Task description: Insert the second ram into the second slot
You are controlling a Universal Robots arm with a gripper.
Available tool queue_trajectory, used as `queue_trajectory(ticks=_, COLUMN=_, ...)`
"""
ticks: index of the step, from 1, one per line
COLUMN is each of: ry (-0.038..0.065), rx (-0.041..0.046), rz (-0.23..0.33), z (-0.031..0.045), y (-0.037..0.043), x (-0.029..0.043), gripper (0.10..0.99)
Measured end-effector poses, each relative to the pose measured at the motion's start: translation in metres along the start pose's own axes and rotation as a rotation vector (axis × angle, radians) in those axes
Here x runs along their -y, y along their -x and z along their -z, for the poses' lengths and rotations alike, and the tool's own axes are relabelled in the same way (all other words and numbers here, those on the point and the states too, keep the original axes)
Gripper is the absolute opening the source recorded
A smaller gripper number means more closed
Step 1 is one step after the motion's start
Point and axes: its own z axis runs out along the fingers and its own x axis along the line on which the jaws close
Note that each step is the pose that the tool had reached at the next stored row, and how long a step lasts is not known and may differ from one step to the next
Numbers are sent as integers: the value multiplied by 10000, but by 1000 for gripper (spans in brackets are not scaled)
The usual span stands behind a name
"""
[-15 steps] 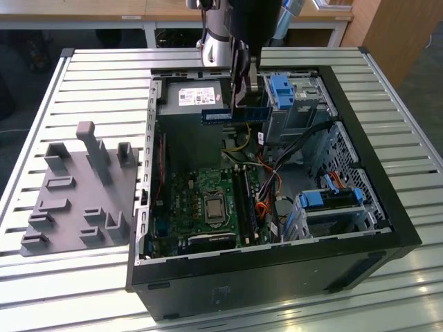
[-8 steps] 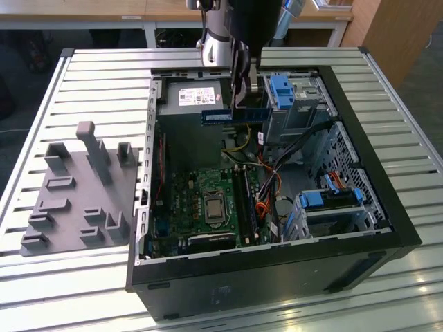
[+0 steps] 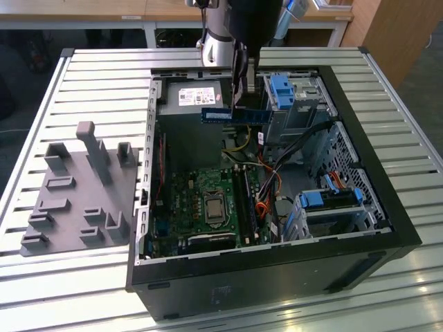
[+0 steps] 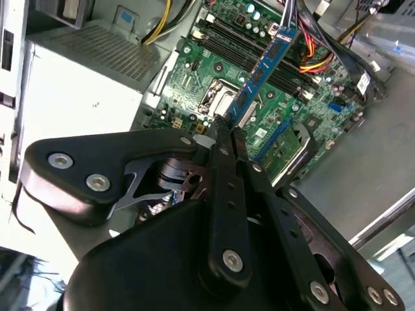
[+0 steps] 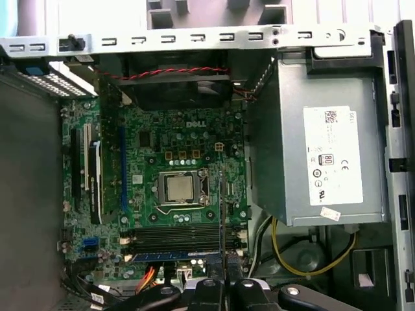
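My gripper (image 3: 243, 104) hangs above the open computer case (image 3: 277, 263), shut on the second ram (image 3: 233, 115), a thin blue stick with a white label. In the exterior view the stick lies level over the power supply's edge, well above the motherboard (image 3: 180, 207). The second wrist view shows the second ram (image 4: 259, 71) reaching out from my shut fingertips (image 4: 222, 139) over the board. In the first wrist view the second ram (image 5: 222, 207) is a thin edge-on line crossing the dark memory slots (image 5: 168, 236). The memory slots (image 3: 248, 200) run beside the processor socket (image 3: 210, 207).
A grey power supply (image 3: 190, 97) fills the case's far corner. Blue drive-bay tabs (image 3: 280, 86) and a second blue-tabbed bay (image 3: 315, 200) stand at the exterior view's right. Orange and black cables (image 3: 266, 187) cross near the slots. A grey fixture block (image 3: 76, 187) lies at the left.
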Motion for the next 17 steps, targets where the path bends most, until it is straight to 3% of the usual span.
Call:
queue_trajectory(ticks=8, ry=-20, rx=33, rz=-1139, z=-3, y=-1, x=0, gripper=137)
queue_trajectory(ticks=17, ry=-22, rx=39, rz=-1265, z=-5, y=-67, x=5, gripper=137)
